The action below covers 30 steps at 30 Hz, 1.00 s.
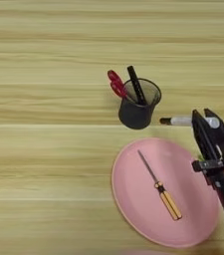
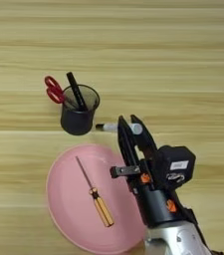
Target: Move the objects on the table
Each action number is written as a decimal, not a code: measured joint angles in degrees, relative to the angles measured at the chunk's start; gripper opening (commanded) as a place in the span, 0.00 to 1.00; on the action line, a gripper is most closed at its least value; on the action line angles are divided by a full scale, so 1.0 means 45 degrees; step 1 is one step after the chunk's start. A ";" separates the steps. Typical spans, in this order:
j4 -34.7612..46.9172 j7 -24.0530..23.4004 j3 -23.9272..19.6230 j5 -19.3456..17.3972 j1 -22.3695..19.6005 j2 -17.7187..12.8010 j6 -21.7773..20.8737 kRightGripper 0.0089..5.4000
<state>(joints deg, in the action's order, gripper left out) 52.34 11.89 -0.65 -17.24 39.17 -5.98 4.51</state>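
A whitish marker point(image 2: 108, 127) with a black tip is held above the table point(image 1: 44, 149), just right of a dark cup point(image 1: 139, 107). Red-handled scissors point(image 1: 116, 83) and a slim black pen point(image 1: 136, 84) stand in that cup. My right gripper point(image 2: 128, 122) comes in from the lower right. Its two black fingers are closed, one on each side of the marker's right end, and the light-coloured end of the marker shows between them. The marker is lifted off the wood.
A pink plate point(image 1: 133, 199) lies in front of the cup, with a yellow-handled screwdriver point(image 1: 162, 191) lying diagonally on it. My forearm hangs over the plate's right side. Bare wood stretches to the left and behind the cup.
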 measured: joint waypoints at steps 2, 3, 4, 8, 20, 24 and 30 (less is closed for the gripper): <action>0.0053 0.0051 -0.0132 -0.0140 0.0424 -0.0046 -0.0002 0.14; 0.0109 0.0104 -0.0232 -0.0233 0.0586 -0.0071 -0.0008 0.14; 0.0210 0.0209 -0.0290 -0.0293 0.0770 -0.0117 -0.0023 0.14; 0.0264 0.0450 -0.0517 -0.0534 0.1510 -0.0228 -0.0063 0.14; -0.1479 0.0787 -0.0152 -0.0138 0.1743 -0.0101 -0.0620 0.14; -0.1826 0.0771 0.0010 0.0161 0.1716 -0.0084 -0.0844 0.14; -0.2162 0.0755 -0.0022 0.0528 0.1639 -0.0230 -0.0732 0.14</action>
<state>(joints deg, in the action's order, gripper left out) 42.61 15.29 -0.75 -14.87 46.55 -7.02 1.22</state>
